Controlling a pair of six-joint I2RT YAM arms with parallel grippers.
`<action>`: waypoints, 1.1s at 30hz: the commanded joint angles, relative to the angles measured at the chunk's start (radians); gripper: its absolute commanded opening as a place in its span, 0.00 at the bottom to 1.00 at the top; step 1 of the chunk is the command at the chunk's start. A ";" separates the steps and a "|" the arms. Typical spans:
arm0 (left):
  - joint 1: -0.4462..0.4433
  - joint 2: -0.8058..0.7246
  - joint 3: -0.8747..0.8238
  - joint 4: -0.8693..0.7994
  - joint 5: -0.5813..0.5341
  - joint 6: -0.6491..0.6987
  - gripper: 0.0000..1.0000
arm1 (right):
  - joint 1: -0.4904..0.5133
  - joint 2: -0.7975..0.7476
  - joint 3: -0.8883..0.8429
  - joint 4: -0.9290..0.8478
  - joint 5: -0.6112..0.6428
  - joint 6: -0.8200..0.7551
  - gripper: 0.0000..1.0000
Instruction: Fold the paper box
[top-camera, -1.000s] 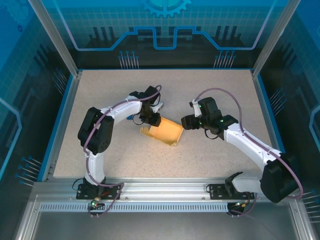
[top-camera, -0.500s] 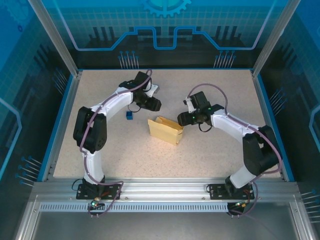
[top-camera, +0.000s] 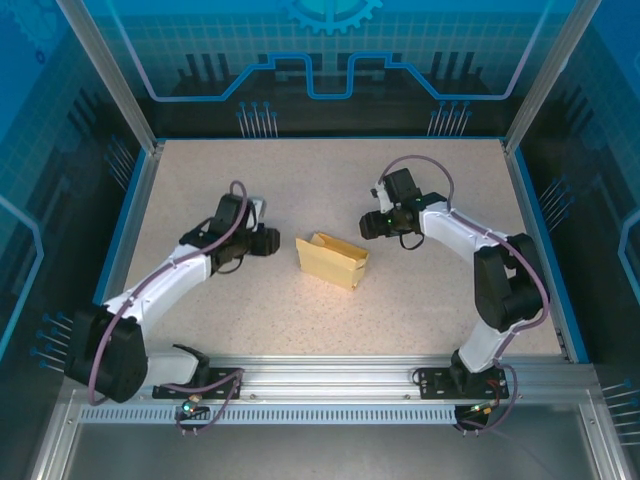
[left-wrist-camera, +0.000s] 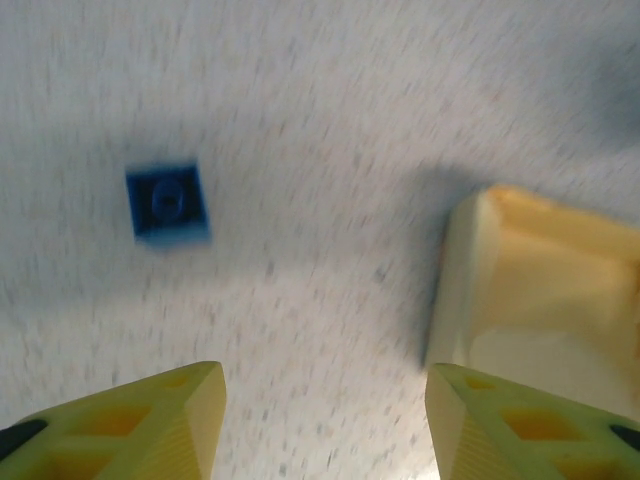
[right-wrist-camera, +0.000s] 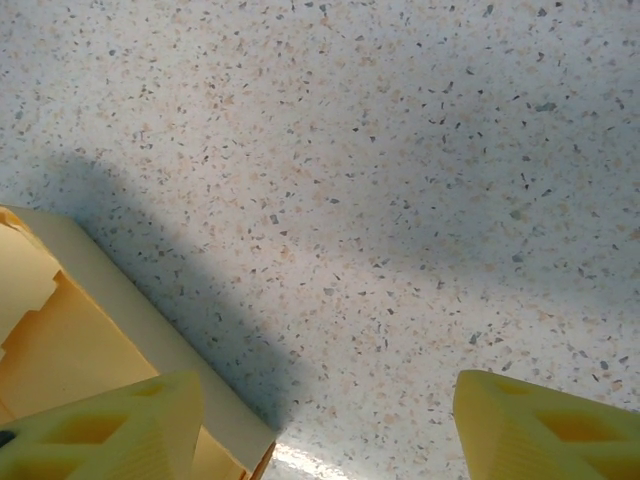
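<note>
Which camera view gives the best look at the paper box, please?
The top external view: the whole paper box is visible there, lying on the table. The left wrist view gives one blurred end of the box at its right edge; the right wrist view catches a corner at its lower left.

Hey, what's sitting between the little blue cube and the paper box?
Nothing; the left wrist view shows bare speckled tabletop between the blue cube and the paper box.

blue cube (left-wrist-camera: 167, 203) blurred; paper box (left-wrist-camera: 540, 290) cut off, rt edge
</note>
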 joint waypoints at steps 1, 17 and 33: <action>-0.017 -0.044 -0.104 0.035 0.039 -0.095 0.55 | -0.012 0.044 0.038 -0.041 0.003 -0.021 0.68; -0.199 0.140 -0.242 0.516 0.061 -0.279 0.54 | -0.015 0.055 0.061 -0.140 0.115 -0.057 0.67; -0.198 0.555 0.199 0.581 0.108 -0.233 0.55 | -0.107 -0.089 -0.104 -0.163 0.091 -0.009 0.67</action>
